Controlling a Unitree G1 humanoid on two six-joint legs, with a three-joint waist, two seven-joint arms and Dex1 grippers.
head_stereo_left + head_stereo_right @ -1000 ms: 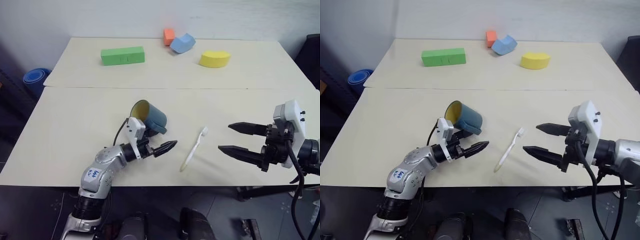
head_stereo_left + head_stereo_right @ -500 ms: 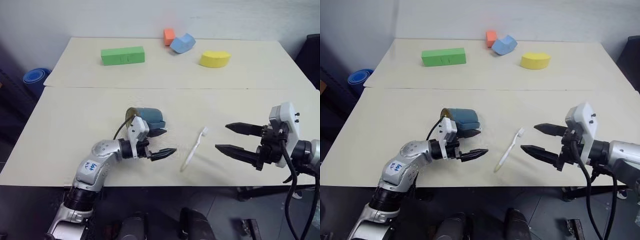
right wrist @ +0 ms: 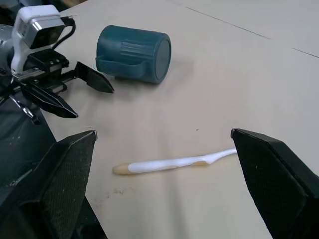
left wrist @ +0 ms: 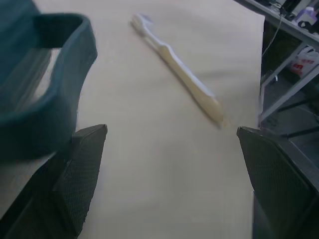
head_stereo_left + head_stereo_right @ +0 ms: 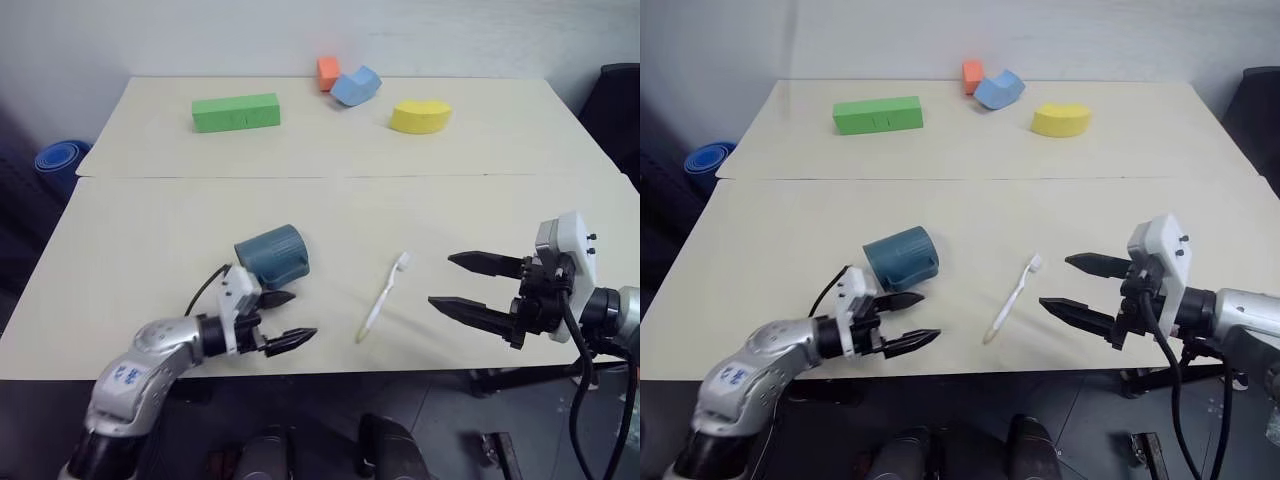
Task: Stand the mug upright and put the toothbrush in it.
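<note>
**Mug on its side, both hands empty**

The mug (image 5: 272, 255) lies on its side on the bench (image 5: 130, 240), base toward the right, handle toward the near edge. It looks rigid, smooth and light, so likely to roll; the rim or the thin loop handle seems the best hold. The toothbrush (image 5: 382, 297) lies flat just right of it: slim, stiff plastic, low to the surface, best pinched mid-handle. The left hand (image 5: 283, 320) hangs wide just near of the mug; the right hand (image 5: 440, 282), wide too, sits right of the toothbrush.
</note>
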